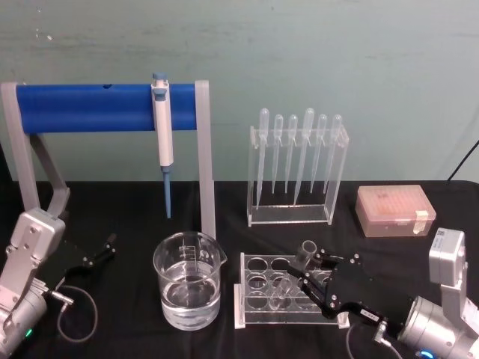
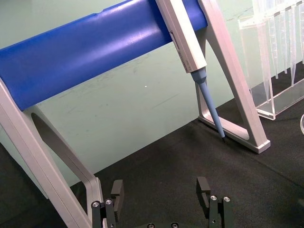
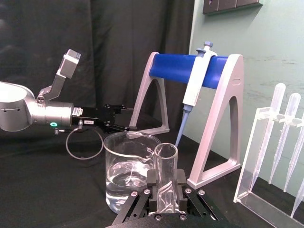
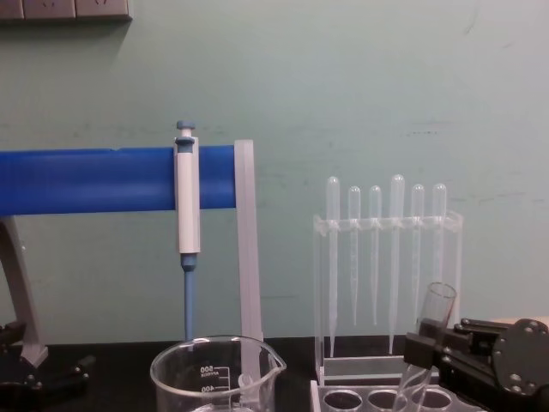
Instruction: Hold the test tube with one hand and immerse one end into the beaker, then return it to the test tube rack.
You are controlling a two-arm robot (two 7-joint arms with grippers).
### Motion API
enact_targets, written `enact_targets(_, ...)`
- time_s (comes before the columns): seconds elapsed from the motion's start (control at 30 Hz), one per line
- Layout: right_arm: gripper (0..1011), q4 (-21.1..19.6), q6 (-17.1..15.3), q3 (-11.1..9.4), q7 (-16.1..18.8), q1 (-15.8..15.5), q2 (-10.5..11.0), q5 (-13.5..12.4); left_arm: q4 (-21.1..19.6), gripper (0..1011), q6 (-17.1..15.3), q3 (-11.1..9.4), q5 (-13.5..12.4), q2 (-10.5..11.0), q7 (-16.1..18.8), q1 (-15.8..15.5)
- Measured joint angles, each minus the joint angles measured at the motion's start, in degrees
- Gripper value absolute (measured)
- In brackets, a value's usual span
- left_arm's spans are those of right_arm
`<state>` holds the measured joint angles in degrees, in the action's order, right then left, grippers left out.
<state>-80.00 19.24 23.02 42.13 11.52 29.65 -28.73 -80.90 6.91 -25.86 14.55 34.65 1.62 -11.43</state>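
1. The left gripper (image 1: 105,250) is low on the left, just over the black table (image 1: 112,202). Its two fingers are far apart. There is nothing between them.
2. Behind it stands a blue stand (image 1: 97,107) with grey legs. A blue-and-white pipettor (image 1: 162,127) hangs on the stand's right end, tip down.
3. The beaker (image 1: 188,288) sits on the table in front of the stand's right leg. It is a wide glass cup with clear water in the bottom half. It is just to the left of the test tube rack (image 1: 254,303), and they are not touching.
4. The test tube rack is a low clear tray with round holes on top.
5. The test tube (image 1: 292,277) is at the rack, to the right of the beaker and not in it. It is tilted. Its open rim is up and leans to the right, and its round end is down at the rack's holes. I cannot tell which hole.
6. The right gripper (image 1: 308,275) comes in from the lower right. Its fingers are closed tight on the middle of the test tube, one on each side.
7. Behind the rack, six thin pipettes (image 1: 296,149) hang tips down in a tall clear holder (image 1: 292,215).
8. A small pink box (image 1: 394,211) sits far right on the table.
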Motion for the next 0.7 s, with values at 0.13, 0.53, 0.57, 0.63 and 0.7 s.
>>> enact_targets(0.13, 224, 0.0, 0.0, 0.0, 0.01, 0.0, 0.0, 0.0, 0.0, 1000, 0.0, 0.0, 0.0, 0.0, 0.0, 0.0)
enact_targets(0.53, 224, -2.38, -2.33, -0.66, -0.42, 0.45, 1.05, -0.01, 0.0, 1000, 0.0, 0.0, 0.0, 0.0, 0.0, 0.0)
enact_targets(0.57, 224, -2.75, -2.79, -0.69, -0.45, 0.51, 1.23, -0.08, 0.0, 1000, 0.0, 0.0, 0.0, 0.0, 0.0, 0.0)
enact_targets(0.63, 224, -3.52, -3.78, -0.71, -0.43, 0.68, 1.59, -0.42, 0.0, 1000, 0.0, 0.0, 0.0, 0.0, 0.0, 0.0)
enact_targets(0.7, 224, -4.83, -5.54, -0.69, -0.32, 1.02, 2.23, -0.93, 0.0, 1000, 0.0, 0.0, 0.0, 0.0, 0.0, 0.0)
